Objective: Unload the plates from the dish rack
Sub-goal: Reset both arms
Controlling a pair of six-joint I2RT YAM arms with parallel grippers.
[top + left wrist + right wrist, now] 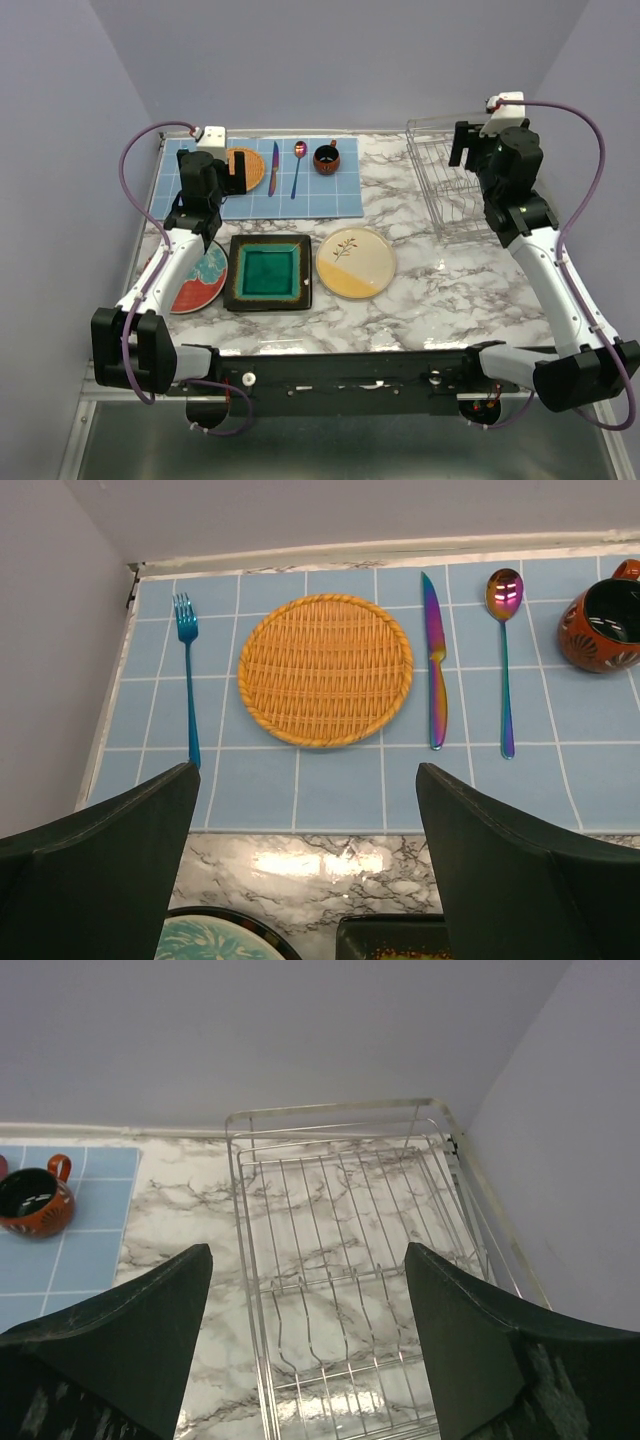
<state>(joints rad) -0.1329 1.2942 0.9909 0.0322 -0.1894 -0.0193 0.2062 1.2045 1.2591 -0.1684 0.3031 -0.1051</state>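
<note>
At the lower left of the top view, the red plate (pixel 205 285) is lying half hidden under the left arm (pixel 172 262), with the square plate (pixel 268 272) and yellow plate (pixel 355 263) just right of it. The left gripper (pixel 305 780) is gaping wide, holding nothing. At upper right, the wire rack (pixel 445 200) is hugging the corner of the table (pixel 440 290), well apart from the plates. The right gripper (pixel 308 1260) is masking its far end, likewise gaping wide.

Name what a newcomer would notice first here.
Three colourful plates lie in a row near the front: a red plate at left, a square dark plate in the middle, a cream-yellow plate beside it. The dish rack at far right holds no plates, the open right gripper above it. The open left gripper hangs near an orange woven disc on a blue mat.
</note>
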